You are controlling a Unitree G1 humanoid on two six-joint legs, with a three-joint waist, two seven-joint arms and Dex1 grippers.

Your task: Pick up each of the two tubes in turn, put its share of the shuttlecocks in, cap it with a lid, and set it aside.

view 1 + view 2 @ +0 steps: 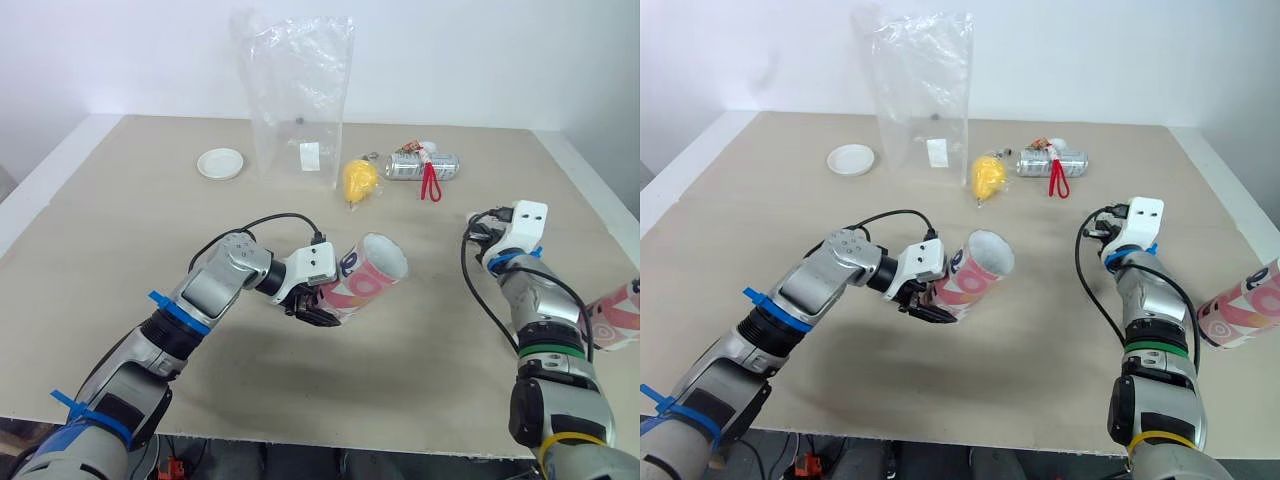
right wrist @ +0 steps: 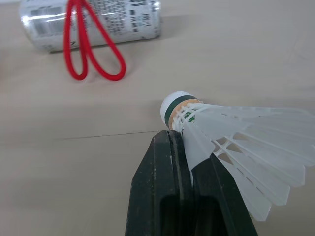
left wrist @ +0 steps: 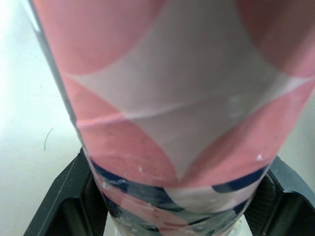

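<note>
Pink-and-white tube point(image 3: 172, 98) is the closest thing, clamped between the two black fingers point(image 3: 64, 206) of the left claw point(image 1: 312, 305). The fingers are open only as wide as the tube and press on it from both sides, near its end with the dark blue band. The tube is tilted, and its open mouth points up and away from this claw, toward the side of the right claw.

The right claw point(image 2: 176, 140) has its fingers almost fully together and pinches a white shuttlecock point(image 2: 236, 132) by the feathers, just behind the cork, which sticks out past the fingertips. Ahead of this claw a silver can point(image 2: 93, 22) lies on the table point(image 1: 120, 230), with a red cord loop point(image 2: 93, 44) across it.

A second tube point(image 1: 615, 318) of the same pattern lies on its side at the table edge, on the outer side of the right arm and well apart from both claws. Far beyond the left claw a clear plastic bag point(image 1: 298, 100) stands upright. A small white lid point(image 1: 220, 162) lies beside the bag on the left, and a yellow object point(image 1: 359, 180), perhaps something wrapped in film, lies between the bag and the can
</note>
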